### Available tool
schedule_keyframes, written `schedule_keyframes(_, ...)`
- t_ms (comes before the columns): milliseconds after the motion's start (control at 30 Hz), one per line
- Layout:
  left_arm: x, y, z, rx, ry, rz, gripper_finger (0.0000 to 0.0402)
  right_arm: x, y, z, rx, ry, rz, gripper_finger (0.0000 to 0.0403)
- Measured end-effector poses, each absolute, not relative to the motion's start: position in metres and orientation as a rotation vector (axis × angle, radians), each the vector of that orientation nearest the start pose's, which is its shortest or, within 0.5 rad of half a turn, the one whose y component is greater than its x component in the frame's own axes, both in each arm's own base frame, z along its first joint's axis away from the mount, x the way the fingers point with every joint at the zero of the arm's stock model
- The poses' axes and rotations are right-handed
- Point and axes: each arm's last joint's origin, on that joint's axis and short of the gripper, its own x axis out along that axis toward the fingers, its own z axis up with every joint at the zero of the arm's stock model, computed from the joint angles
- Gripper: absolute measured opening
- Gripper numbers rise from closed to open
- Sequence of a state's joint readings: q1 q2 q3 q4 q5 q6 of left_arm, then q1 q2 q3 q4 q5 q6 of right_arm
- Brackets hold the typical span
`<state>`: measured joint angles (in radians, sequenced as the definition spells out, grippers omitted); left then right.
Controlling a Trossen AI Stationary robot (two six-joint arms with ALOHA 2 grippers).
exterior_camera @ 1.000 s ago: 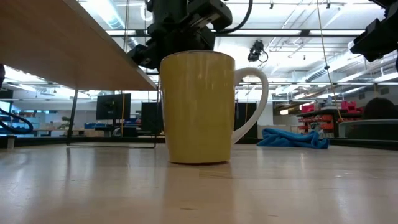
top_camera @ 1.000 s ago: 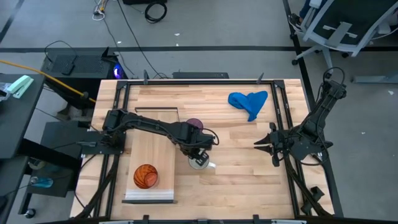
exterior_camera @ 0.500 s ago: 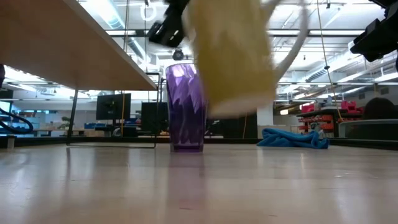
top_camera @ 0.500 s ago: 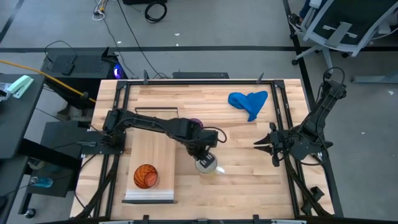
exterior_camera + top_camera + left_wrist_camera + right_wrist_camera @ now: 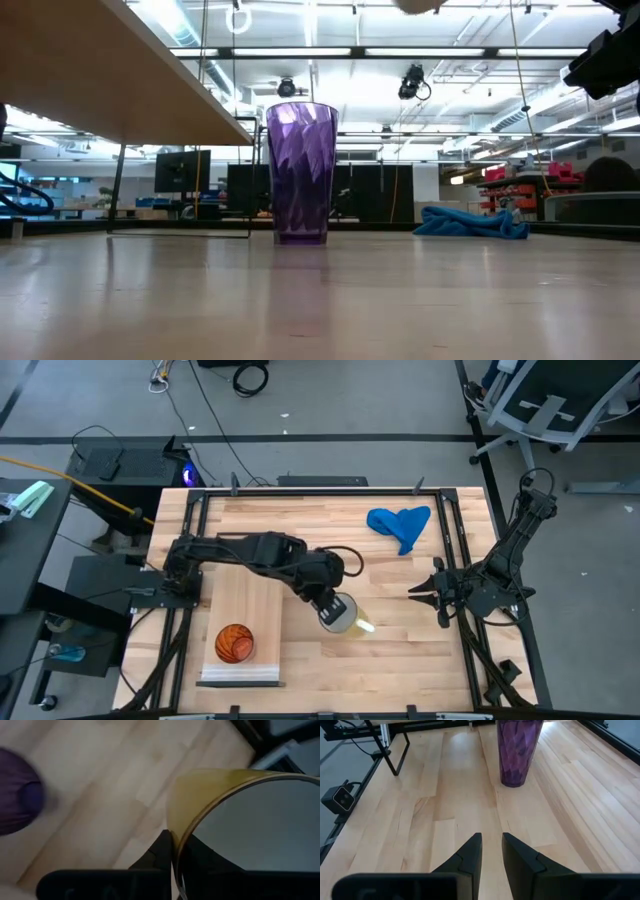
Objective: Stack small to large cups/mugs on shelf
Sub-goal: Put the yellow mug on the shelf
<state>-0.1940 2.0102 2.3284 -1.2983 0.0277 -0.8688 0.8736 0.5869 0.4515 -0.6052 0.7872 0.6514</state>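
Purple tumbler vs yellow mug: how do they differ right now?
The purple tumbler stands upright on the tabletop, free of either gripper; the yellow mug hangs in the air, its rim pinched by the left gripper. The tumbler is translucent and faceted with no handle; the mug is opaque and smooth-walled. Neither is on the shelf.

Lab: ceiling strip lights (image 5: 420,52), monitors (image 5: 182,170), floor cables (image 5: 215,400).
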Motion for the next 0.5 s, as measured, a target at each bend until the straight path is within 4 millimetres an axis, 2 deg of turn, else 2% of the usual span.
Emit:
schedule_keyframes(333, 0.367, -0.066, 0.389, -0.727, 1.199, 0.482, 0.0024, 0.090, 0.076, 0.217, 0.091, 0.494, -0.081, 0.0083)
schedule_keyframes(433, 0.370, -0.065, 0.393, -0.752, 1.152, 0.458, 0.0024, 0.091, 0.076, 0.216, 0.088, 0.496, -0.081, 0.0083)
schedule_keyframes(500, 0.364, -0.063, 0.398, -0.766, 1.147, 0.468, 0.0024, 0.091, 0.076, 0.216, 0.088, 0.497, -0.081, 0.0083)
